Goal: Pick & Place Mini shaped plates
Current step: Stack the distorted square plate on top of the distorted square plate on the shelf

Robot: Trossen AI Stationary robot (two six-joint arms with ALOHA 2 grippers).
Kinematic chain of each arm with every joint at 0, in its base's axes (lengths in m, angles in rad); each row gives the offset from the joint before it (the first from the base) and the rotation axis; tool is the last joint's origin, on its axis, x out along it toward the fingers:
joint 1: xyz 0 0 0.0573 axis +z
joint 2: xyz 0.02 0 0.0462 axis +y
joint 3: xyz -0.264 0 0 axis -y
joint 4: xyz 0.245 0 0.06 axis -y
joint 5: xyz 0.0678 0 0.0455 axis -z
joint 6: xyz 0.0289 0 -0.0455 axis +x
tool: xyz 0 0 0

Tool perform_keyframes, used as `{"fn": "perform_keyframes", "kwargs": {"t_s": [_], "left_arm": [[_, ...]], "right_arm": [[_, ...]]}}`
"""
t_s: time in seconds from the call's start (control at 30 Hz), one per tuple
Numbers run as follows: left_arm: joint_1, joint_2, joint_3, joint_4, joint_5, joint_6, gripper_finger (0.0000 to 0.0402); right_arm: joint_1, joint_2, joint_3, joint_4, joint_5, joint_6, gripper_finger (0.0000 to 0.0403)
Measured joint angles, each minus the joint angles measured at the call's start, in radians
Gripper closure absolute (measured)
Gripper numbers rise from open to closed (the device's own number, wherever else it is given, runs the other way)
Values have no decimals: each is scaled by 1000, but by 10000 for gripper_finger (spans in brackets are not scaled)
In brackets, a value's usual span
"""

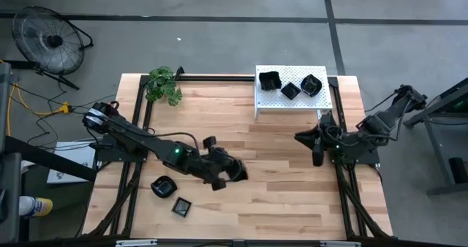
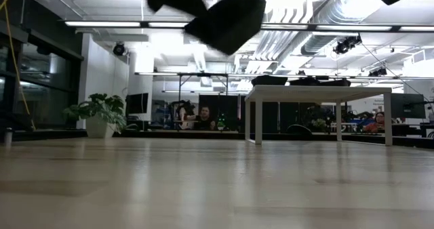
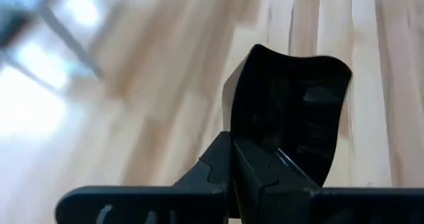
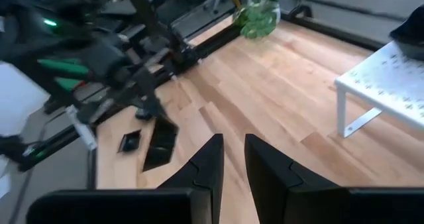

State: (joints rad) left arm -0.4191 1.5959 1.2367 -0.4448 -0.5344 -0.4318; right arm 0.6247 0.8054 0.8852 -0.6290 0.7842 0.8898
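My left gripper (image 1: 228, 172) hangs over the middle of the table, shut on a glossy black squarish mini plate (image 3: 291, 98) that shows high above the tabletop in the low view (image 2: 227, 19). Two more black plates (image 1: 163, 186) (image 1: 181, 206) lie flat on the wood near the front left. Three others (image 1: 269, 80) (image 1: 290, 90) (image 1: 311, 85) sit on the white perforated rack (image 1: 272, 105) at the back. My right gripper (image 4: 232, 159) waits raised at the table's right side (image 1: 318, 148), a narrow gap between its fingers and nothing in it. My left gripper pinches the plate's near rim (image 3: 298, 154) between its two fingers (image 3: 218, 164). They come from the table's left, slanting down. The plate is lifted clear of the table and stands tilted beyond the fingertips, its hollow side showing in the left wrist view.
A potted plant (image 1: 164, 84) stands at the back left corner. Black frame rails (image 1: 139, 126) (image 1: 338, 115) run along both sides of the table. Bare wood lies between the held plate and the rack. A fan (image 1: 51, 39) stands on the floor beyond.
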Motion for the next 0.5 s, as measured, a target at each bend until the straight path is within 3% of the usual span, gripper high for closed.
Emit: {"fn": "perform_keyframes", "kwargs": {"t_s": [0.33, 0.5], "left_arm": [[0, 0, 107, 108, -263, 300, 401], [0, 0, 143, 106, -373, 353, 401]], "right_arm": [[11, 139, 0, 73, 107, -39, 346], [64, 211, 0, 155, 241, -100, 346]]}}
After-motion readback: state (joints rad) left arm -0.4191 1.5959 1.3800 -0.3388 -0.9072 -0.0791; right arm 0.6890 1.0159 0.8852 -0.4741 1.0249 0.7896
